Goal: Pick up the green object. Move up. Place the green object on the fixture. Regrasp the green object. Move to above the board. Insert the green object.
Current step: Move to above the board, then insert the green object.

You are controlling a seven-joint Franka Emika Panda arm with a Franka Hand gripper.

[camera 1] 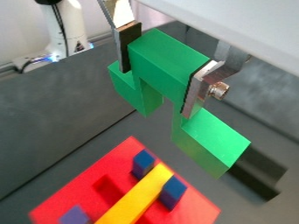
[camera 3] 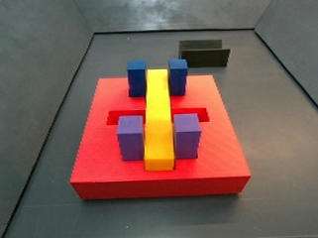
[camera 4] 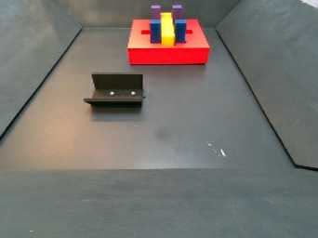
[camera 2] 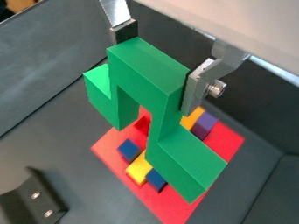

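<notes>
One pincer [camera 2: 163,66] grips the green object [camera 2: 146,96] above dark grey floor [camera 4: 174,139].

The gripper [camera 1: 163,72] hangs high over the floor, its plates clamped on the green object [camera 1: 163,74], clear of everything beneath. On the board [camera 3: 158,173], the yellow bar [camera 3: 159,121] runs 12 to 6 in a side view, blue blocks [camera 3: 137,77] flanking its far end and purple blocks [camera 3: 131,138] its near end, crowding the middle. The fixture [camera 4: 117,90] stands well apart at about 7 o'clock from the board in a side view, with open grey floor [camera 4: 187,130] between.
</notes>
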